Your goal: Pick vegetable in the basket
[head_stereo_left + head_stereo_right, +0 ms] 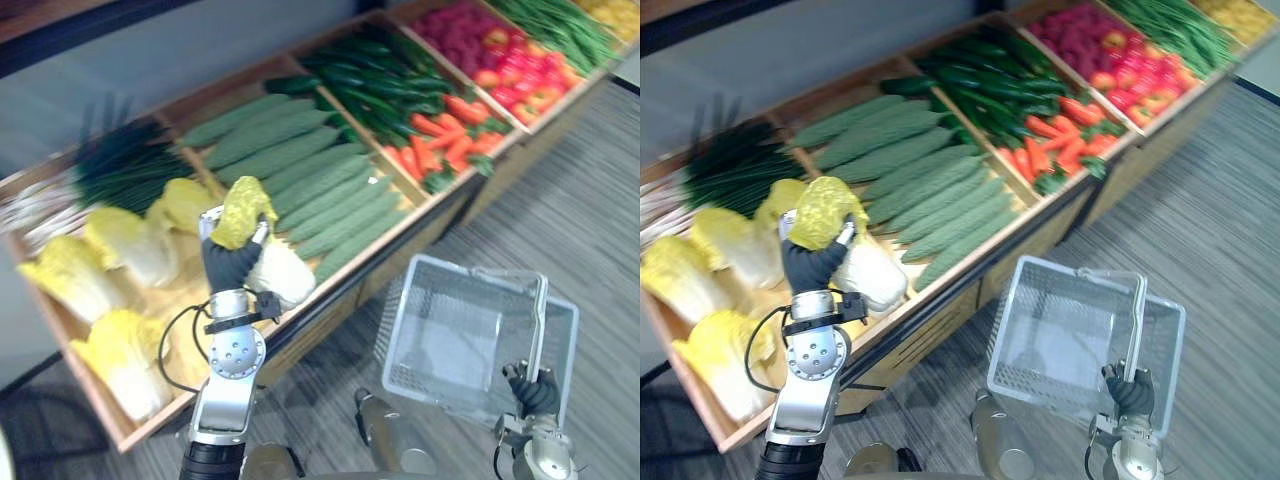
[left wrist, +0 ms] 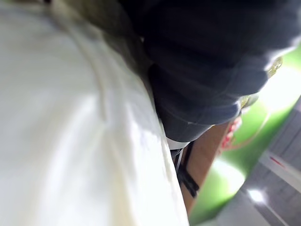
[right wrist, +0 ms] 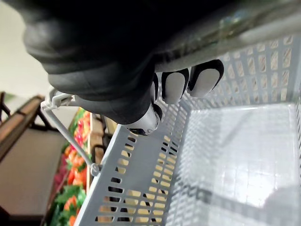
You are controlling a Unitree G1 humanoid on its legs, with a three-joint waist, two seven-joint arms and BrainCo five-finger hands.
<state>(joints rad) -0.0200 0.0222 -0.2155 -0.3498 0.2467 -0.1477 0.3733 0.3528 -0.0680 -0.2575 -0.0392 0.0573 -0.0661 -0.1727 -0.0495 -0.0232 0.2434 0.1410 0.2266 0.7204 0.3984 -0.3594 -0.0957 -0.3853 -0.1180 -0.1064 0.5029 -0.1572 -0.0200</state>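
**Head views:** The left hand (image 1: 232, 262) is raised over the near edge of the wooden counter (image 1: 185, 290). Its fingers are clamped round a napa cabbage (image 1: 283, 272). The cabbage is tilted, with its yellow-green leafy end up and far and its white base down to the right. It hangs above the leftmost compartment, where more cabbages (image 1: 75, 275) lie. Chives lie behind the cabbages; to the right along the counter come ridged pale-green gourds (image 1: 300, 170), dark cucumbers (image 1: 375, 70), carrots (image 1: 445, 135), red produce (image 1: 510, 70) and green beans (image 1: 560, 30). The grey mesh basket (image 1: 1060, 272) hangs off the counter, near and to the right, over the striped floor (image 1: 590, 220). It is well apart from the held cabbage. The right hand (image 1: 1128, 392) is at the basket's near side, gripping the upright handle (image 1: 1134, 320).

**Left wrist view:** The cabbage's pale, ribbed white surface (image 2: 70, 132) lies pressed against the hand's dark cover (image 2: 211, 61). Here I cannot tell how the fingers sit.

**Right wrist view:** The right hand's fingers (image 3: 174, 84) are curled shut over the glossy handle bar (image 3: 249, 23). The slotted basket wall (image 3: 141, 188) lies just beyond them.
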